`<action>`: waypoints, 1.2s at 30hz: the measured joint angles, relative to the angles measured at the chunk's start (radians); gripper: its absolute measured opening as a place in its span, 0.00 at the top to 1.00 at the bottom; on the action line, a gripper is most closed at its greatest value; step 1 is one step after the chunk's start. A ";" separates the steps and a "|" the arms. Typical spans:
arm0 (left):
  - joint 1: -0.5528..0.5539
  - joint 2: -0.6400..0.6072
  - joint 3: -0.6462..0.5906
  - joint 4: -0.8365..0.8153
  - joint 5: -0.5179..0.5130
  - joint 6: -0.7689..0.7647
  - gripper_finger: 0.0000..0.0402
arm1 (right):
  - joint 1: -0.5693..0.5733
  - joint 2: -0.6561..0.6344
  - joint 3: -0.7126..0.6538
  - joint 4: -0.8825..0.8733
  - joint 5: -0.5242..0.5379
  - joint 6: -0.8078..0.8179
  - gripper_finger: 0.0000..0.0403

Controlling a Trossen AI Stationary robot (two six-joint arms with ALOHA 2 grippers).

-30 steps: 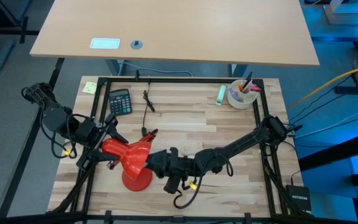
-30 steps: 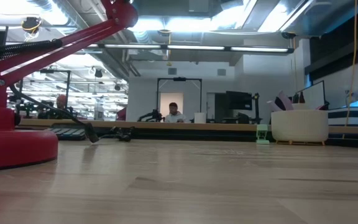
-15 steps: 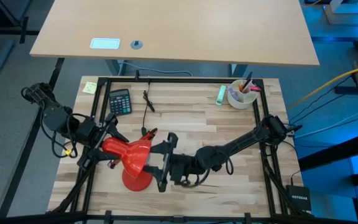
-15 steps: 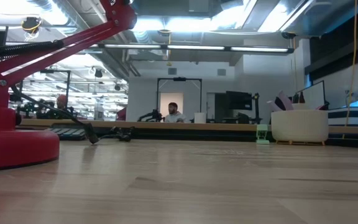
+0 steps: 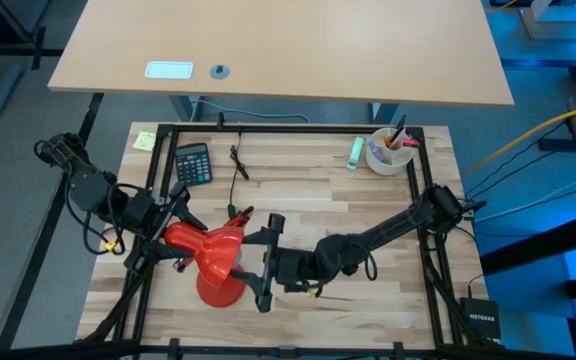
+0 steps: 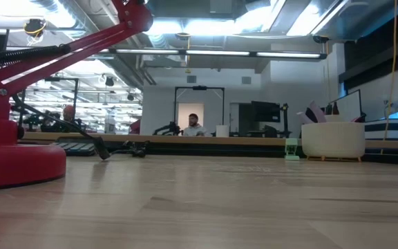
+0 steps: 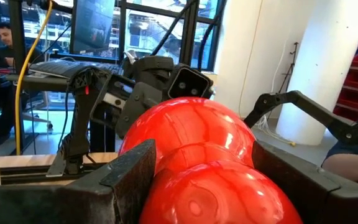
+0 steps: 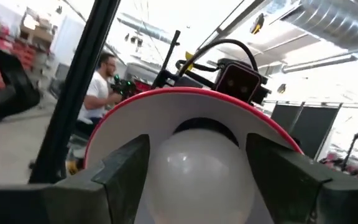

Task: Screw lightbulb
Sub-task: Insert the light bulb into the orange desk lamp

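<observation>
The red desk lamp stands at the table's near left on its round base (image 5: 220,290); the base also shows in the low view (image 6: 12,159). Its shade (image 5: 218,250) lies level, mouth toward the table's right. My left gripper (image 5: 181,238) is shut on the shade's narrow back end. My right gripper (image 5: 258,263) reaches level into the shade's mouth, shut on the white lightbulb (image 8: 194,171). The bulb sits inside the shade's white inner wall (image 8: 135,118). Its screw base is hidden behind it. My left gripper pinches the shade's rounded red back end (image 7: 210,186) between its two fingers (image 7: 129,171), one on each side. It comes level from the table's left. The shade stays clear of the table. My right gripper pinches the bulb's round glass (image 8: 166,168) by its two opposite sides. It comes level from the table's right, pointing into the shade's mouth. The bulb sits in the shade, base end away from me.
A black calculator (image 5: 193,163), a yellow note (image 5: 144,140) and a black cable (image 5: 238,160) lie at the far left. A white cup with pens (image 5: 388,152) and a green object (image 5: 355,150) stand at the far right. A black frame (image 5: 288,128) rims the table.
My right gripper has turned about its own long axis at the shade's mouth, keeping the bulb between its fingers. Most of the turn came in the first half second. The lamp and my left gripper have kept still.
</observation>
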 joint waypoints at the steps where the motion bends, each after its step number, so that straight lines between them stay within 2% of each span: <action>1: 0.000 0.000 0.000 -0.001 0.000 0.000 0.37 | 0.001 -0.003 0.000 -0.001 0.014 -0.023 0.30; 6: 0.000 -0.002 0.000 -0.002 -0.002 -0.001 0.37 | 0.018 -0.016 -0.002 -0.038 0.083 -0.187 0.19; 10: 0.000 -0.004 0.000 -0.004 -0.002 0.000 0.37 | 0.040 -0.018 -0.003 -0.058 0.136 -0.457 0.14; 22: 0.000 -0.004 0.000 -0.005 -0.002 -0.001 0.37 | 0.009 -0.016 -0.002 -0.129 0.147 -1.033 0.13; 27: 0.000 -0.004 0.000 -0.006 -0.002 -0.005 0.37 | -0.002 -0.009 -0.002 -0.113 0.077 -1.070 0.13; 31: 0.000 -0.003 0.000 -0.005 -0.002 -0.008 0.37 | -0.003 -0.009 -0.002 -0.109 0.067 -1.090 0.13; 36: 0.000 -0.003 0.000 -0.005 -0.002 -0.007 0.37 | -0.002 -0.009 -0.001 -0.107 0.038 -1.084 0.20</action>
